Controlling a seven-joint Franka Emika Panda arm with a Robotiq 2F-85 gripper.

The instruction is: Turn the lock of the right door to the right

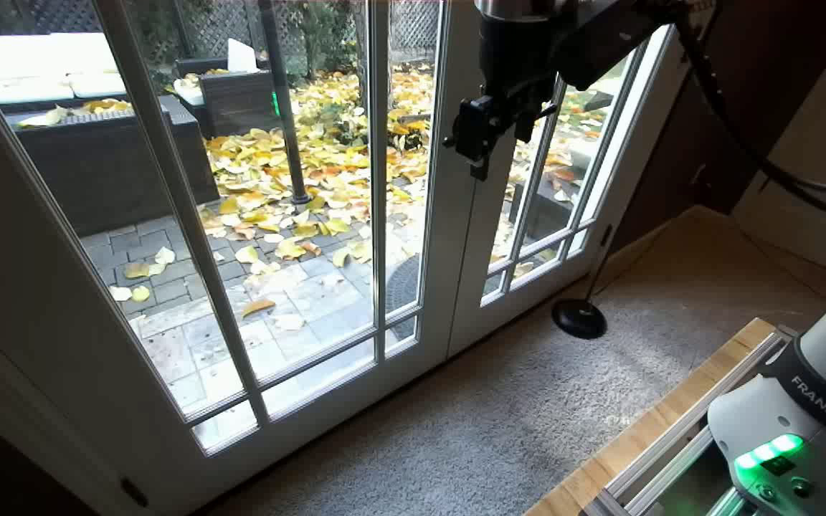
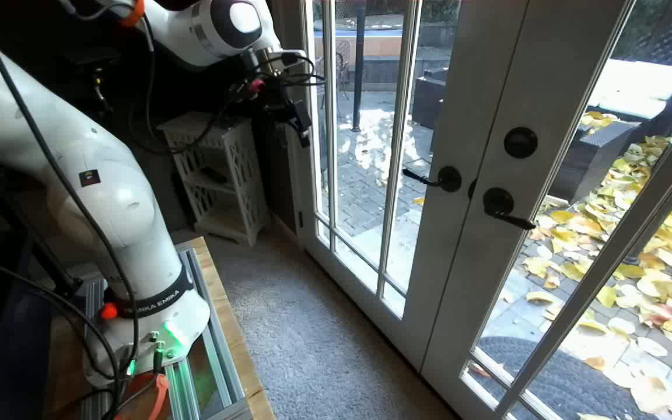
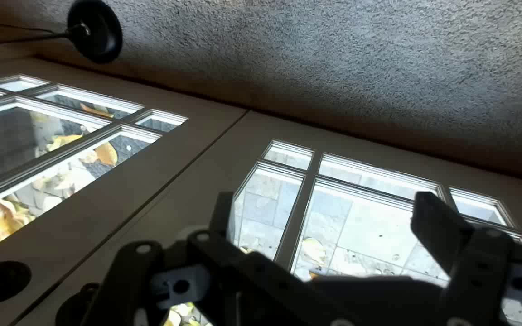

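The lock [image 2: 521, 142] is a dark round knob high on the white stile of the right door [image 2: 473, 303], above that door's dark lever handle [image 2: 497, 201]. The lock is out of view in the wrist view and not visible in the remaining exterior view. The right door also shows in an exterior view [image 1: 499, 315] and at the left of the wrist view [image 3: 102, 199]. My gripper [image 3: 326, 210] is open with nothing between its fingers, facing the left door's glass. In both exterior views the gripper [image 1: 477, 158] [image 2: 304, 131] is raised, apart from the lock.
The left door has its own dark lever [image 2: 450, 178] close to the seam. A black round stand base [image 1: 579, 319] is on the carpet by the right door. A white shelf [image 2: 219, 175] stands beyond the arm. The base sits on a wooden platform [image 1: 671, 408].
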